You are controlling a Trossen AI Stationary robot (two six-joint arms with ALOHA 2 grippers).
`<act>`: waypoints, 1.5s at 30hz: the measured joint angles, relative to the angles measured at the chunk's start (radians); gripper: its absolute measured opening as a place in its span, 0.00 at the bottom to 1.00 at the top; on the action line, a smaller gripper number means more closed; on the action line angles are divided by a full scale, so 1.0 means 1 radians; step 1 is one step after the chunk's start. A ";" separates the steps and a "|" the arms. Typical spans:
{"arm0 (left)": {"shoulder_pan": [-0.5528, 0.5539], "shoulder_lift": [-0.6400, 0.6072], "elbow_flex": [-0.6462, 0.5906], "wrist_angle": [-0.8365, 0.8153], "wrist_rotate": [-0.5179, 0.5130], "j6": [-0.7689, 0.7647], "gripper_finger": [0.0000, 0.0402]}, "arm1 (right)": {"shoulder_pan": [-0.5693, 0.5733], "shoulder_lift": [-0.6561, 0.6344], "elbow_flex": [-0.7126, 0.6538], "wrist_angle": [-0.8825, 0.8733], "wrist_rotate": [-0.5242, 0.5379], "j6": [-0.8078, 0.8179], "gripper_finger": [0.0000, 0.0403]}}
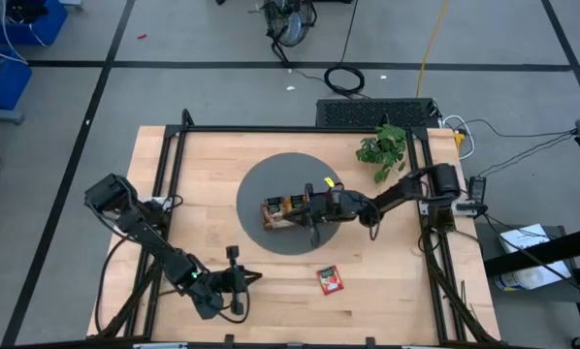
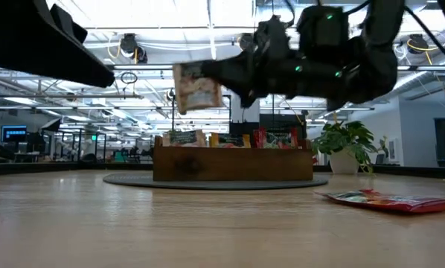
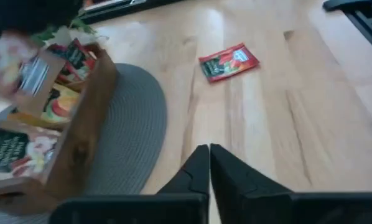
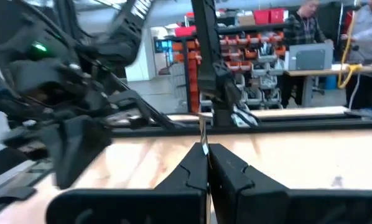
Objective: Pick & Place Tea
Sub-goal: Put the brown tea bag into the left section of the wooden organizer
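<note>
A tea sachet [image 2: 198,88] is held pinched by the right gripper [image 1: 307,206], raised above the wooden tray [image 2: 234,164], approx. over its left end in the low view. The sachet is seen edge-on between the shut fingers [image 4: 206,163] in the right wrist view, so the grip is by one margin, prob. so the flat packet can be dropped upright into a compartment. Which compartment it hangs over cannot be told.

The tray is set on the grey round mat [image 1: 288,165] at mid-table, w/ several sachets already stood on edge inside, labels showing; that upright packing is likely why the held one is carried vertically too.

One red sachet [image 1: 330,279] is left lying flat on the bare table [image 1: 203,165], well apart from the tray, toward the near edge. It is seen ahead of the left gripper [image 3: 208,163], whose fingers are pressed together w/ nothing between them. The left arm is parked low at the table's near-left side, clear of the right arm's path.

The potted plant [image 1: 384,147] is stood beyond the mat, out of the way.
</note>
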 joint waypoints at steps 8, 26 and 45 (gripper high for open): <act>-0.004 0.031 0.000 0.023 0.019 -0.032 0.07 | -0.052 0.127 0.090 -0.002 0.036 0.003 0.00; -0.021 0.031 0.000 0.041 0.019 -0.023 0.03 | -0.069 0.291 0.138 0.092 0.062 0.014 0.00; -0.021 0.030 0.000 0.045 0.015 -0.021 0.03 | -0.045 0.291 0.138 0.046 0.081 -0.020 0.12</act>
